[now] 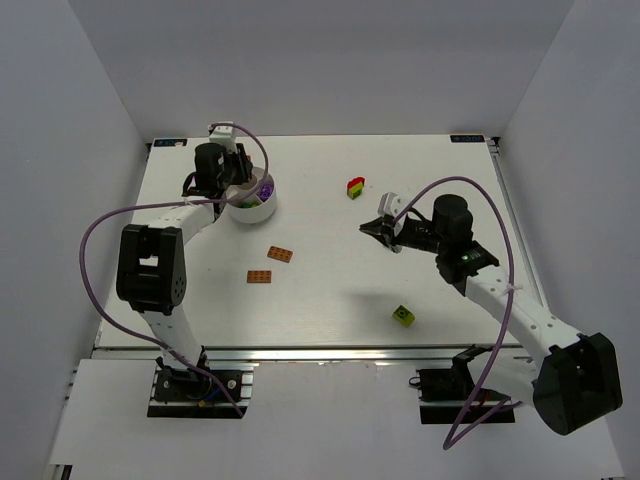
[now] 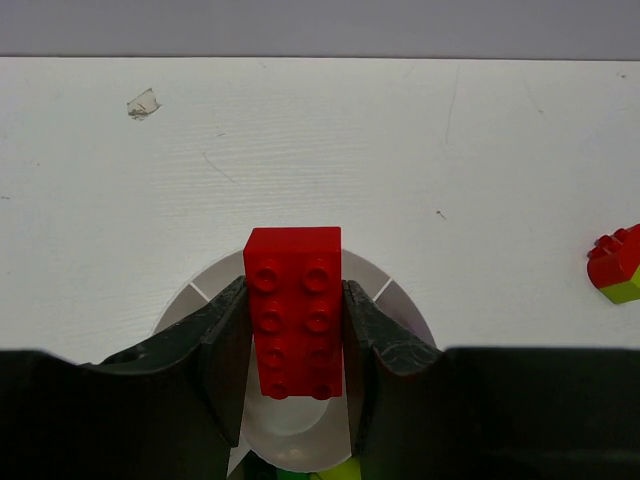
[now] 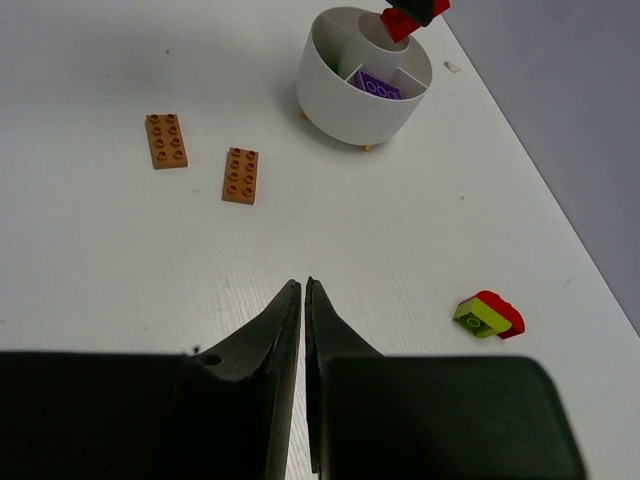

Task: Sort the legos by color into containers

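left jaws clamp red brick (image 2: 295,315) above white dish (image 2: 397,300), 10 o'clock on surface (image 1: 320,325), poised to drop by color. right jaws nearly closed, empty, red-yellow-green piece (image 1: 355,187) at their 11 o'clock.

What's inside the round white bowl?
A purple brick lies in one compartment, a green piece in another. The red brick, held above by the left end effector, and the dish wall cover the rest.
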